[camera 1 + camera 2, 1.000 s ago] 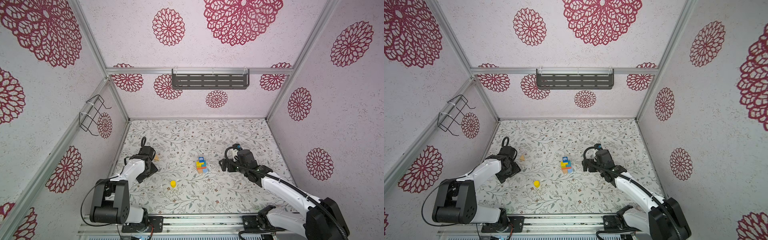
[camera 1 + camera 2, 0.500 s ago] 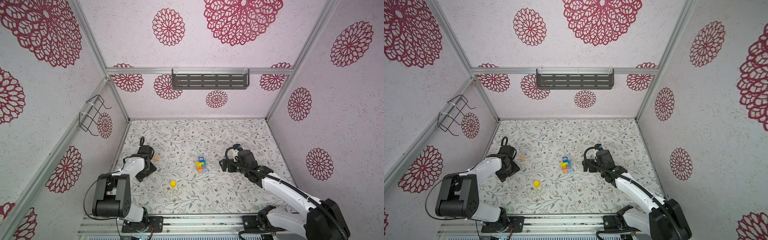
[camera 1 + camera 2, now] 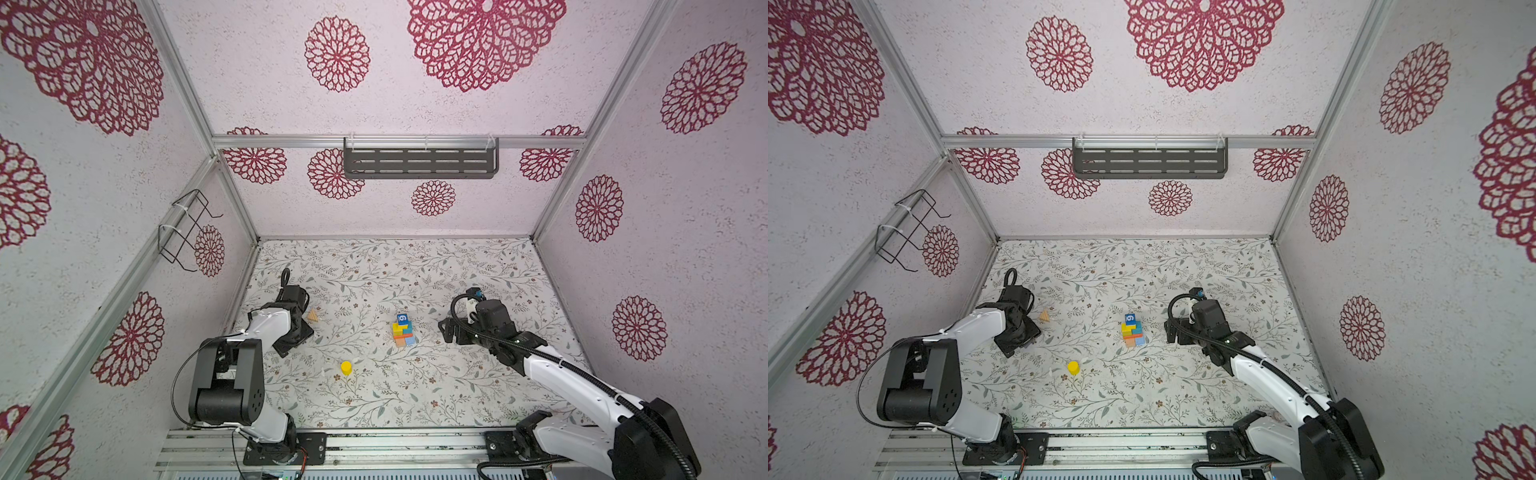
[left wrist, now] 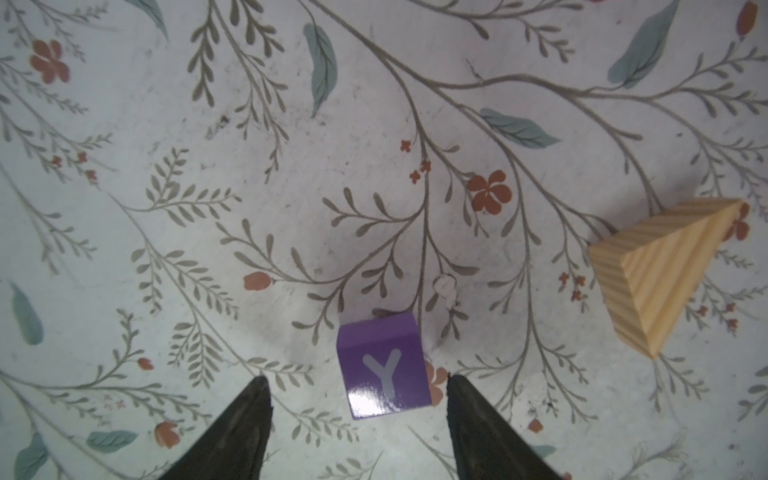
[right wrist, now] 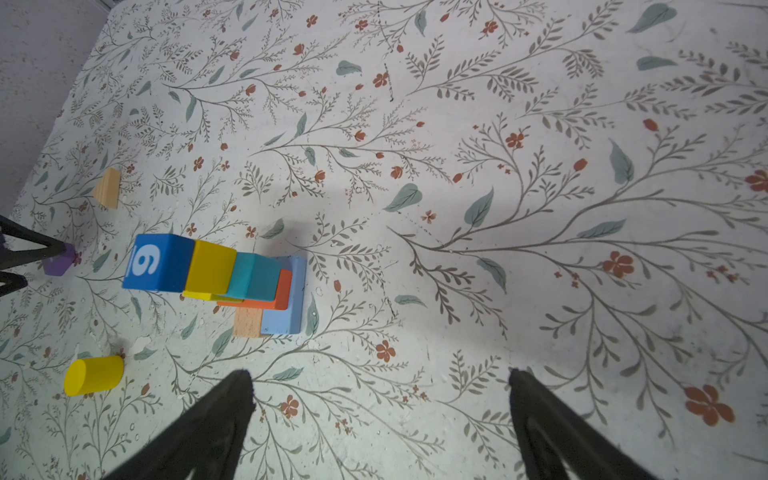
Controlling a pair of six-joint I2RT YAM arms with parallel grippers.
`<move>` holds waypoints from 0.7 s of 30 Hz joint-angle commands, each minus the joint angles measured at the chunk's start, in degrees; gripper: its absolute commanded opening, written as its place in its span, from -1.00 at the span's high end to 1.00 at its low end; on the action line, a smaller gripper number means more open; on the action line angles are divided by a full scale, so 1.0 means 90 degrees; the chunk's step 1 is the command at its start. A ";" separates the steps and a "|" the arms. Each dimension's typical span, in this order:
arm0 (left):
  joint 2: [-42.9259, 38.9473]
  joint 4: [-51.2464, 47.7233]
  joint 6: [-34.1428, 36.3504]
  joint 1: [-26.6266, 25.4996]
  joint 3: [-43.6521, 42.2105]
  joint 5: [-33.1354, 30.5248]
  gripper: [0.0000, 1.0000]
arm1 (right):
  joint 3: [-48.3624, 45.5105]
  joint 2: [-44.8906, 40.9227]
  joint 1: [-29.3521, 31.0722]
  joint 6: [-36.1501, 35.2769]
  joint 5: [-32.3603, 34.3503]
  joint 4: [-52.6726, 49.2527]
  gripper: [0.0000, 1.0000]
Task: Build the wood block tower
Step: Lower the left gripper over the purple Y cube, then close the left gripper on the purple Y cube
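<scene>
The wood block tower (image 3: 403, 330) (image 3: 1133, 330) (image 5: 216, 274) stands mid-table, a blue cube marked 6 on yellow, teal, orange, light blue and tan blocks. A purple cube marked Y (image 4: 382, 365) (image 5: 58, 259) lies on the mat between the fingers of my left gripper (image 4: 355, 379), which is open and touches nothing. A tan wedge (image 4: 660, 270) (image 3: 313, 316) lies beside it. A yellow cylinder (image 3: 346, 367) (image 5: 93, 375) rests nearer the front. My right gripper (image 5: 380, 373) (image 3: 446, 332) hovers open and empty to the right of the tower.
The left arm (image 3: 266, 328) sits low near the left wall (image 3: 232, 299). A dark shelf (image 3: 419, 160) hangs on the back wall and a wire rack (image 3: 185, 230) on the left wall. The floral mat (image 3: 415, 395) spreads bare toward the front rail.
My left gripper's jaws have narrowed a little and the left arm has shifted slightly toward the back. The right arm and the tower have not moved.
</scene>
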 commanded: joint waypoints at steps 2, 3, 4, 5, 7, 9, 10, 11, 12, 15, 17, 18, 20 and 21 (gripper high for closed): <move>0.0135 0.0078 -0.0151 0.0044 0.0173 -0.0041 -0.36 | -0.0002 -0.0097 -0.0052 -0.0068 -0.0020 0.0159 -0.97; 0.0171 0.0089 -0.0155 0.0044 0.0191 -0.0041 -0.36 | -0.0002 -0.0088 -0.0055 -0.0068 -0.0027 0.0160 -0.97; 0.0201 0.0079 -0.0151 0.0044 0.0220 -0.0050 -0.35 | 0.0003 -0.0062 -0.0053 -0.0067 -0.0029 0.0161 -0.97; 0.0235 0.0088 -0.0160 0.0044 0.0239 -0.0051 -0.34 | 0.0016 -0.0053 -0.0053 -0.0064 -0.0046 0.0161 -0.98; 0.0305 0.0101 -0.0173 0.0044 0.0266 -0.0051 -0.31 | 0.0027 -0.0034 -0.0064 -0.0058 -0.0055 0.0160 -0.97; 0.0359 0.0101 -0.0170 0.0044 0.0296 -0.0051 -0.27 | 0.0027 -0.0049 -0.0069 -0.0058 -0.0049 0.0153 -0.97; 0.0376 0.0102 -0.0170 0.0044 0.0310 -0.0051 -0.24 | 0.0018 -0.0047 -0.0077 -0.0058 -0.0055 0.0160 -0.98; 0.0396 0.0101 -0.0170 0.0044 0.0319 -0.0051 -0.23 | 0.0017 -0.0054 -0.0074 -0.0058 -0.0065 0.0163 -0.98; 0.0420 0.0108 -0.0170 0.0044 0.0330 -0.0051 -0.22 | 0.0017 -0.0055 -0.0075 -0.0060 -0.0066 0.0161 -0.97; 0.0457 0.0110 -0.0189 0.0044 0.0350 -0.0069 -0.20 | 0.0017 -0.0056 -0.0074 -0.0058 -0.0069 0.0160 -0.98; 0.0486 0.0120 -0.0209 0.0044 0.0350 -0.0070 -0.18 | 0.0017 -0.0062 -0.0082 -0.0058 -0.0076 0.0165 -0.97; 0.0504 0.0131 -0.0219 0.0039 0.0350 -0.0070 -0.16 | 0.0008 -0.0059 -0.0085 -0.0055 -0.0070 0.0161 -0.98; 0.0543 0.0142 -0.0229 0.0044 0.0358 -0.0061 -0.14 | 0.0008 -0.0066 -0.0087 -0.0054 -0.0077 0.0165 -0.97; 0.0563 0.0155 -0.0229 0.0044 0.0360 -0.0056 -0.11 | 0.0008 -0.0062 -0.0081 -0.0044 -0.0081 0.0161 -0.98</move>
